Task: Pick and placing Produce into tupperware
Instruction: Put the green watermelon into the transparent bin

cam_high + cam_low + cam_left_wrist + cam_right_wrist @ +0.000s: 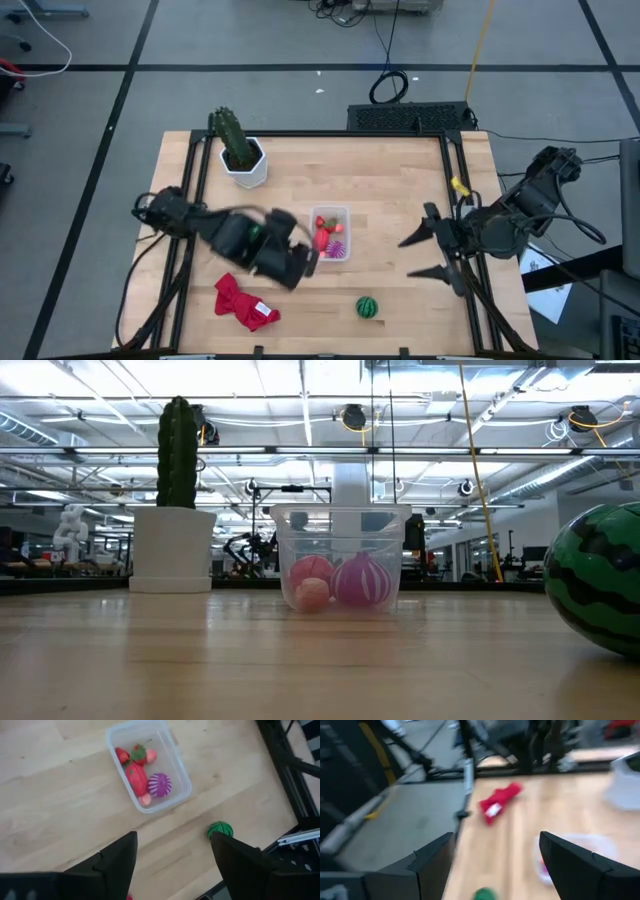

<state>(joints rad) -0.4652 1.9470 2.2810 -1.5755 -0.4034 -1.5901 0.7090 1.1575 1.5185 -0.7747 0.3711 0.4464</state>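
tupperware [330, 232] — long axis front-to-back; watermelon ball [368, 307] — outside, near front edge

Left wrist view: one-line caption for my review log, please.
Open left gripper above the table, empty, with the tupperware holding red pieces and a purple striped ball; watermelon ball outside.

Overhead looks straight down; low camera level, close; both share tupperware [331, 232].

The watermelon ball [600, 577] is cut off at the low view's edge – in the right wrist view it is only a blurred green sliver, and the tupperware [580, 852] there is a pale smear.
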